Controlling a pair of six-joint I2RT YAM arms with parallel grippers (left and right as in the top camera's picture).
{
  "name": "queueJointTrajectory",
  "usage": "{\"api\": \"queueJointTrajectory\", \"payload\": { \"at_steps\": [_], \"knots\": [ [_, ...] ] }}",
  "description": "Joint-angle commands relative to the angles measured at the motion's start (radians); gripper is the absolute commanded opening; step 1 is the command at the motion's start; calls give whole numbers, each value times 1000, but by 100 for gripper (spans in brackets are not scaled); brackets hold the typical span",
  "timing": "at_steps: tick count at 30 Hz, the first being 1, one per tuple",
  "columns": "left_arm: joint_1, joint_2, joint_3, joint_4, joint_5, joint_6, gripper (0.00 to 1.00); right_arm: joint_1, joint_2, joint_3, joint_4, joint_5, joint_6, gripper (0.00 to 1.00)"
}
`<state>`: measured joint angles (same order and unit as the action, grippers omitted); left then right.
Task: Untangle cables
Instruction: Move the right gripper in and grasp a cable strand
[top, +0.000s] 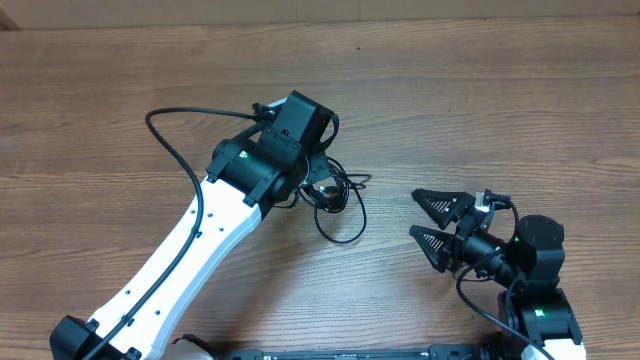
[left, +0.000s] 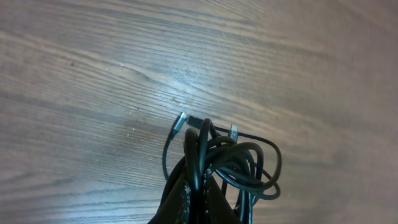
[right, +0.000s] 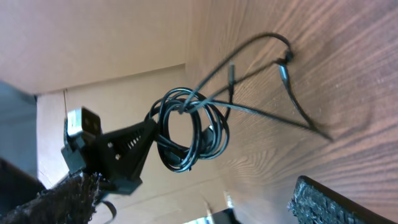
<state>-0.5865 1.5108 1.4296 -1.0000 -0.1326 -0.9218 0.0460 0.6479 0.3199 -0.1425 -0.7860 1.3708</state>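
The cables are a bundle of thin black cords just right of my left gripper, with one loop trailing toward the front. In the left wrist view my left gripper is shut on the looped cables. A silvery plug and a second plug end stick out. In the right wrist view the bundle hangs from the left gripper, with strands running down to the table. My right gripper is open and empty, well to the right of the cables, and also shows in its wrist view.
The wooden table lies under everything. A thicker black cable arcs from the left arm's wrist back along the white arm. The right arm's base sits at the front right.
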Motion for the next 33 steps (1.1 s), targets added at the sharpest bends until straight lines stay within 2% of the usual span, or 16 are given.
{"api": "queueJointTrajectory", "payload": {
  "at_steps": [1, 5, 9, 13, 18, 23, 27, 33],
  "knots": [
    [3, -12, 13, 2, -55, -141, 4, 22, 19, 22, 14, 0, 101, 100],
    [3, -12, 13, 4, -54, -129, 4, 115, 65, 22, 27, 100, 232, 100],
    [3, -12, 13, 10, -50, -32, 4, 258, 175, 22, 160, 288, 358, 100],
    [3, -12, 13, 10, 5, 41, 4, 299, 289, 22, 313, 319, 468, 100],
    [3, -12, 13, 10, 79, 48, 4, 324, 485, 22, 477, 303, 547, 100],
    [3, -12, 13, 13, 80, 71, 4, 362, 593, 22, 599, 289, 578, 100],
    [3, -12, 13, 13, 81, 78, 4, 373, 617, 22, 609, 293, 578, 100],
    [-23, -12, 13, 31, 82, 177, 4, 373, 619, 22, 609, 362, 578, 100]
  ]
}}
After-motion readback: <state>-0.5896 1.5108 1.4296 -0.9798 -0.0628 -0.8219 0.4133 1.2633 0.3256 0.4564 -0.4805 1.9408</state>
